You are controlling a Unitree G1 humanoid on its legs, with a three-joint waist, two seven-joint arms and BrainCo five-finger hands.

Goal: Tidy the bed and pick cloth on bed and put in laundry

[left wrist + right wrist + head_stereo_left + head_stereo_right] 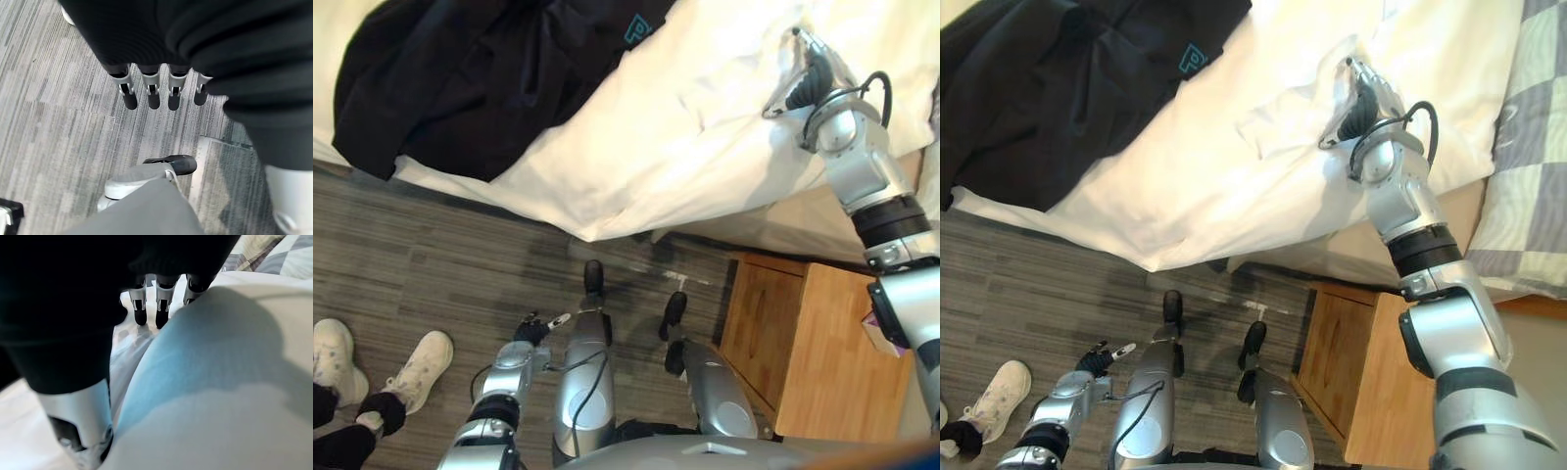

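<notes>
We found the black cloth [480,78] lying in a crumpled heap on the far left part of the bed, on top of the white duvet [685,137], with its lower edge draped toward the side of the mattress nearest us. No hand was touching it. The duvet itself was rumpled and hung over the bed's edge in a loose corner above the grey plank floor [431,264]. Our right hand [1366,98] reached out over the duvet, well apart from the black cloth. Its fingers [161,308] were stretched out nearly straight with their dark tips against the white fabric, right beside a small raised fold. From the right wrist view we judged that hand spread flat and not clasped round anything, though we could not tell whether the thumb caught any of the fold. Our left hand [533,328] hung low over the floor with its fingers [151,93] straight in a row and nothing in it. A wooden bedside cabinet [803,343] stood against the bed below the right arm, a checked grey and white pillow [1528,147] lay at the bed's right end, and a person's white shoes [421,367] stood on the floor to our left
</notes>
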